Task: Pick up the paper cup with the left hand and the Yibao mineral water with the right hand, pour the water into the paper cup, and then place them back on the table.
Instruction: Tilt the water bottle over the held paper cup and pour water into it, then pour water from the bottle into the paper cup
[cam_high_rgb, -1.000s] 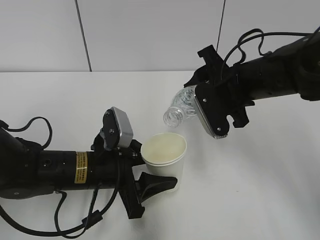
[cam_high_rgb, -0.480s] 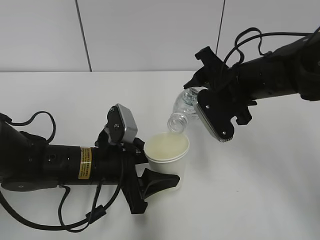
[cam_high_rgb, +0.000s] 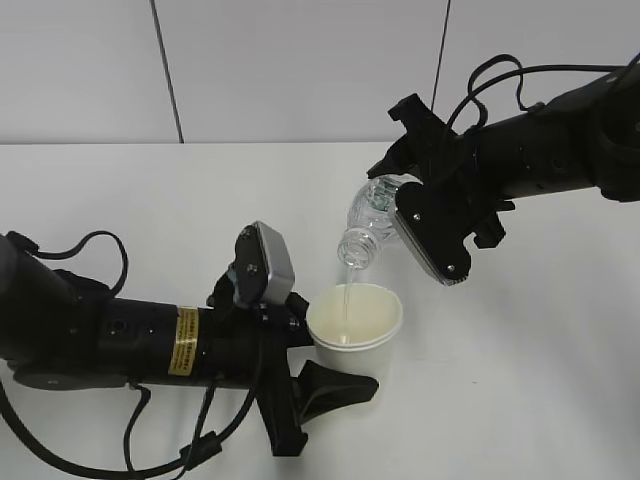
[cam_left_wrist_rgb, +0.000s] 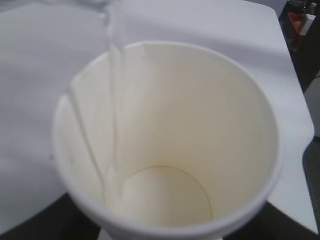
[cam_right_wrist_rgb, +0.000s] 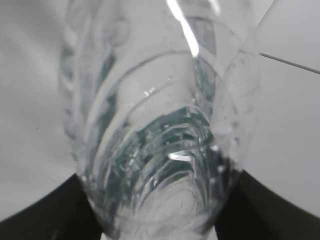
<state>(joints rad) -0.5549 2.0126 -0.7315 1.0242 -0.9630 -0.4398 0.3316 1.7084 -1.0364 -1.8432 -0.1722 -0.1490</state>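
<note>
The right gripper is mostly hidden behind its black module, its arm angled down, clamped on the tilted water bottle above the paper cup. A thin stream falls into the cup. The left gripper reaches low and holds the cup just above the table.

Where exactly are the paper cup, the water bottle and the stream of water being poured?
paper cup (cam_high_rgb: 372, 335), exterior view, front wall under the rim.
water bottle (cam_high_rgb: 366, 217), exterior view, clear shoulder above the open mouth.
stream of water (cam_high_rgb: 347, 300), exterior view, thin thread between mouth and cup.
</note>
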